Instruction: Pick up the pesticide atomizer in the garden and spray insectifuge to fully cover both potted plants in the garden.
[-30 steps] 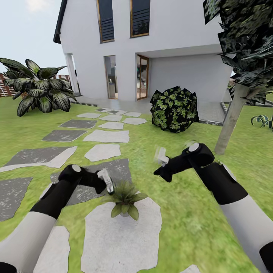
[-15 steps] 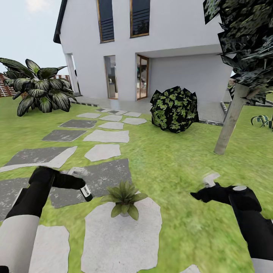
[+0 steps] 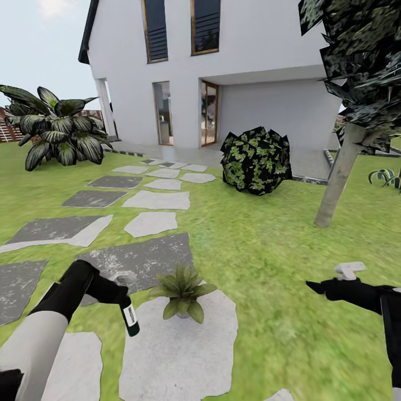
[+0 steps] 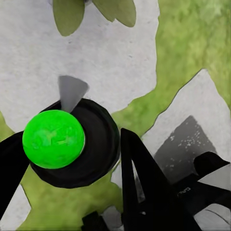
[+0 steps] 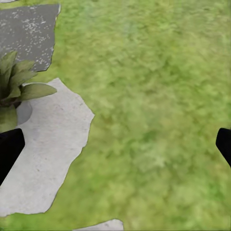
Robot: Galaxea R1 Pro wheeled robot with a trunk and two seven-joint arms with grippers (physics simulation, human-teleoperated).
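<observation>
In the head view my left gripper (image 3: 118,295) is shut on the pesticide atomizer (image 3: 130,317), a slender dark green bottle with a white label that hangs tilted downward. It sits just left of a potted plant (image 3: 181,288), a low green rosette on a pale stepping stone (image 3: 178,351). The left wrist view looks along the bottle's end (image 4: 53,138), held between black fingers (image 4: 144,183), with plant leaves (image 4: 70,14) beyond. My right gripper (image 3: 313,287) hovers open over the lawn, well right of the plant. In the right wrist view that plant (image 5: 14,91) lies off to the left of the open right gripper (image 5: 115,149).
Grey and pale stepping stones (image 3: 139,256) run toward the white house (image 3: 245,67). A round dark bush (image 3: 256,160) stands mid-lawn, a tree trunk (image 3: 337,178) at the right, and a big dark-leaved shrub (image 3: 58,133) at the far left. Open grass (image 3: 262,250) lies between.
Both arms have drawn back and lowered. The left arm swung to the lower left, and the atomizer in it now points down. The right gripper moved far right, away from the plant.
</observation>
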